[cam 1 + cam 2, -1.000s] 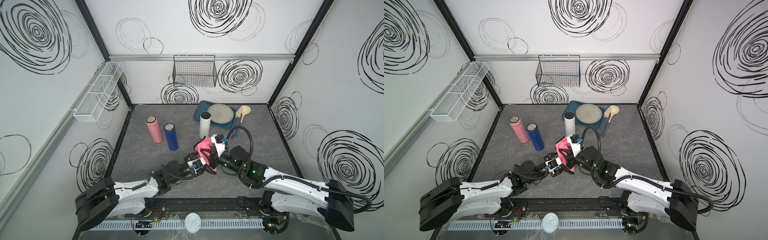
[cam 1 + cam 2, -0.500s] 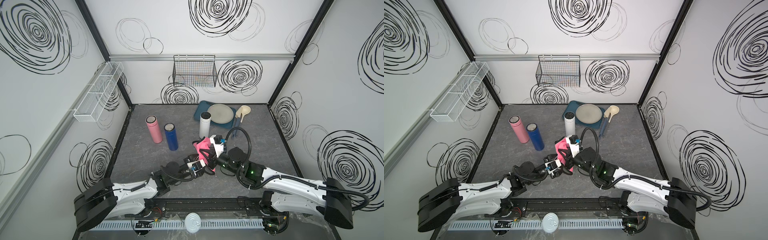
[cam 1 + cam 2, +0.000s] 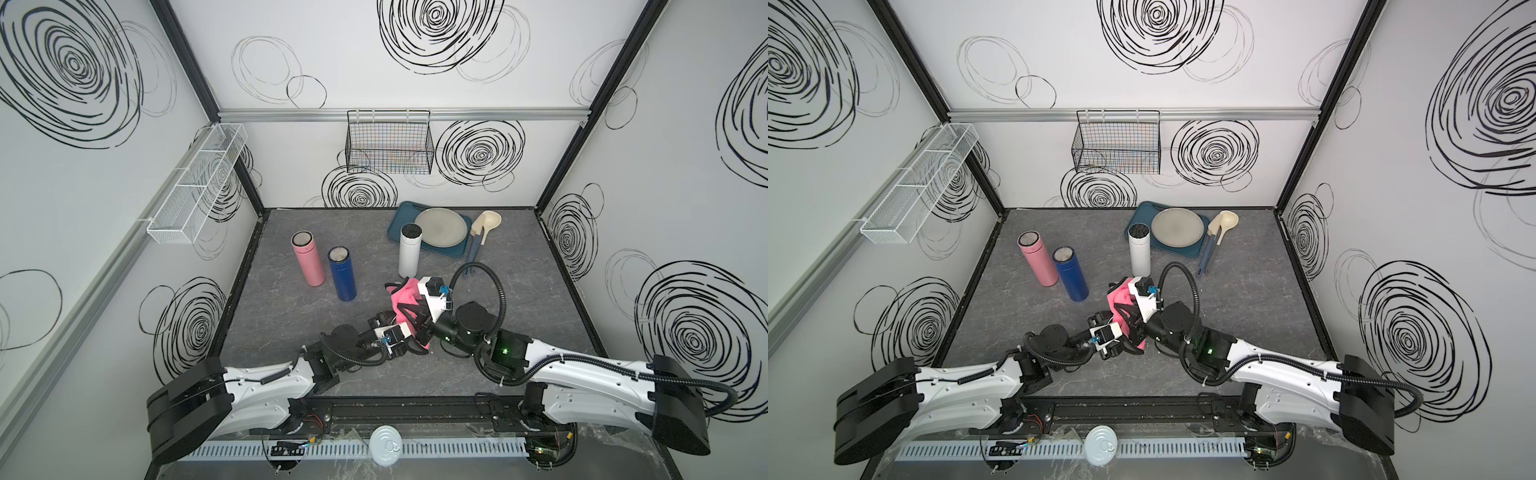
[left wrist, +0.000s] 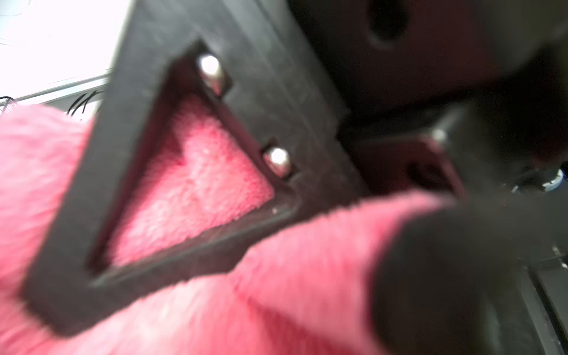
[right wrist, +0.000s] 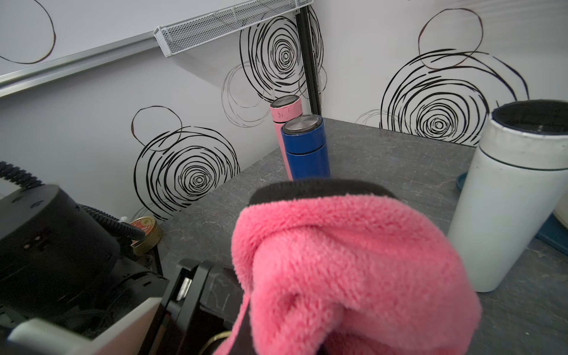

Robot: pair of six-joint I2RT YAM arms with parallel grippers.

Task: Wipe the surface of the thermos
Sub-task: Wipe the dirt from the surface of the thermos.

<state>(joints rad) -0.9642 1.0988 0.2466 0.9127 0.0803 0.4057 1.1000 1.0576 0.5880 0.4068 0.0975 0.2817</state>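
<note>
Where the grey table (image 3: 286, 332) meets its black-framed walls, the widest open stretch lies on the robot's side of the upright white thermos (image 3: 409, 253) and out toward the right-arm wall. That thermos stands just in front of the dark blue tray (image 3: 400, 216), which lies near the back edge carrying a grey plate (image 3: 440, 226), with a pale ladle (image 3: 485, 222) on the right-arm side of the plate. The blue thermos (image 3: 343, 276) and pink thermos (image 3: 308, 262) stand upright and close together, well off to the left-arm side of the white thermos, an open lane between. The pink cloth (image 3: 405, 297) hangs in the air above the table, in front of the white thermos; whether they touch I cannot tell. The right claw (image 3: 397, 291) is closed, holding the cloth, which drapes over its tips. The left claw (image 3: 384, 321) is more than half open, against the cloth's lower part; whether it pinches a fold cannot be seen.
</note>
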